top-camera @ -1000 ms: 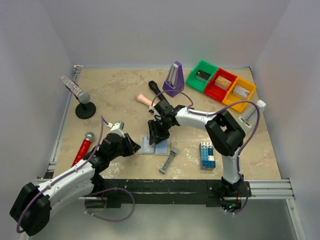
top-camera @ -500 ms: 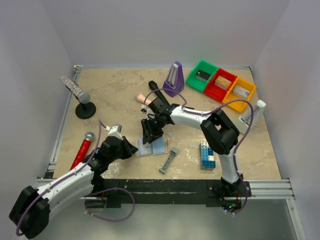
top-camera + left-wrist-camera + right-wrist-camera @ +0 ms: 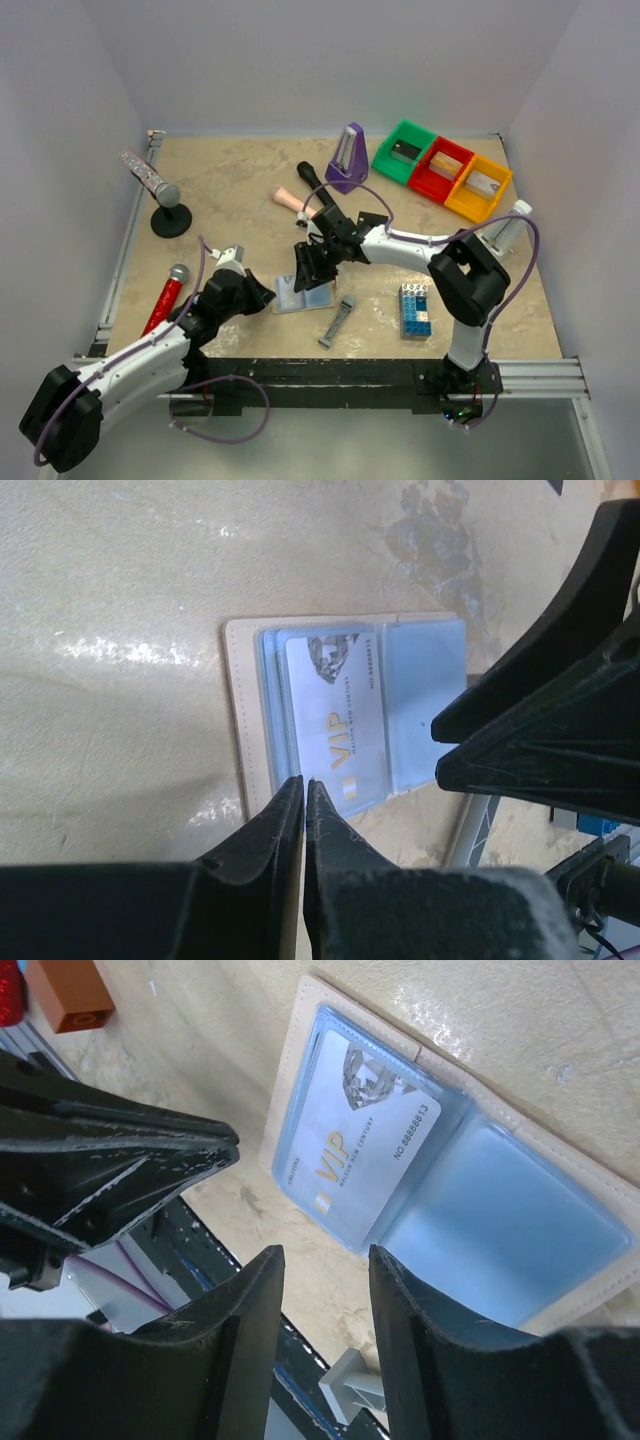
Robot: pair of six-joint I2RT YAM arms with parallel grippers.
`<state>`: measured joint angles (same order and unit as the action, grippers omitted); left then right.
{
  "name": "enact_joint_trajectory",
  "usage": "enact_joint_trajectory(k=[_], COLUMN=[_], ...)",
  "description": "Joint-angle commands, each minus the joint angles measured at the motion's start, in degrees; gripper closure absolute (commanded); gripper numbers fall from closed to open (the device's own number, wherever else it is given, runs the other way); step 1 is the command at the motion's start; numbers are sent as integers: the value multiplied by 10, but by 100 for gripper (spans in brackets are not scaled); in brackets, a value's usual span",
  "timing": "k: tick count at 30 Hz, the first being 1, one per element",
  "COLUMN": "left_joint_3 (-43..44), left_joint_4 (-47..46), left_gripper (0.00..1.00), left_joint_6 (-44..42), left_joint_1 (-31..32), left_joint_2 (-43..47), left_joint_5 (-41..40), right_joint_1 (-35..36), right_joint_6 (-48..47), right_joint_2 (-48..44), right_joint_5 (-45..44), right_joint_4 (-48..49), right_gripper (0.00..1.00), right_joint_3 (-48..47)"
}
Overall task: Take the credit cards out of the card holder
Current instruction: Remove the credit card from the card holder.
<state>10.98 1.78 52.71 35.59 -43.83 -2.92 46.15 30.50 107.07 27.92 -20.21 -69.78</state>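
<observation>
- Top view: the left gripper [image 3: 262,293] has closed up over the last second. It lies low, its tips at the near-left edge of the flat light-blue bifold card holder [image 3: 305,296], which has turned slightly toward it. The right gripper [image 3: 310,268] hangs over the holder's far side, its arm's elbow swung outward.
- Left wrist: the fingertips are all but together. The pale grey "VIP" credit card [image 3: 335,720] is just ahead of them, still sleeved. I cannot tell whether its edge is nipped.
- Right wrist: the fingers stand roughly half apart, holding nothing, with the holder open beneath. Extraction looks barely begun.
</observation>
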Motion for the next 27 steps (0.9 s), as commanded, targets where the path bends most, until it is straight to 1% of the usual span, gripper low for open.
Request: enact_joint_trajectory(k=[1,5,10,12,27], left_joint_3=[35,33,38,38,26], left_joint_4=[-75,-109,-119,-120,-129], left_gripper=[94,100,100,100,100], left_joint_6=[-15,-12,-13,-14,-11], left_joint_1=[-6,-9,-9,-9,-10], left_joint_2=[-44,-78,-107,-112,-154], left_joint_5=[12,24,26,25,17], right_joint_1=[-2,-2,-4,-4,-10], right_joint_6=[42,67,98,107,119], right_joint_2=[-45,-50,-36,-35,-11], right_joint_5=[-13,-4,12,13,20], right_joint_4=[111,166,199,227,234], right_gripper=[57,57,57,57,57], right_joint_3=[53,84,98,104,107])
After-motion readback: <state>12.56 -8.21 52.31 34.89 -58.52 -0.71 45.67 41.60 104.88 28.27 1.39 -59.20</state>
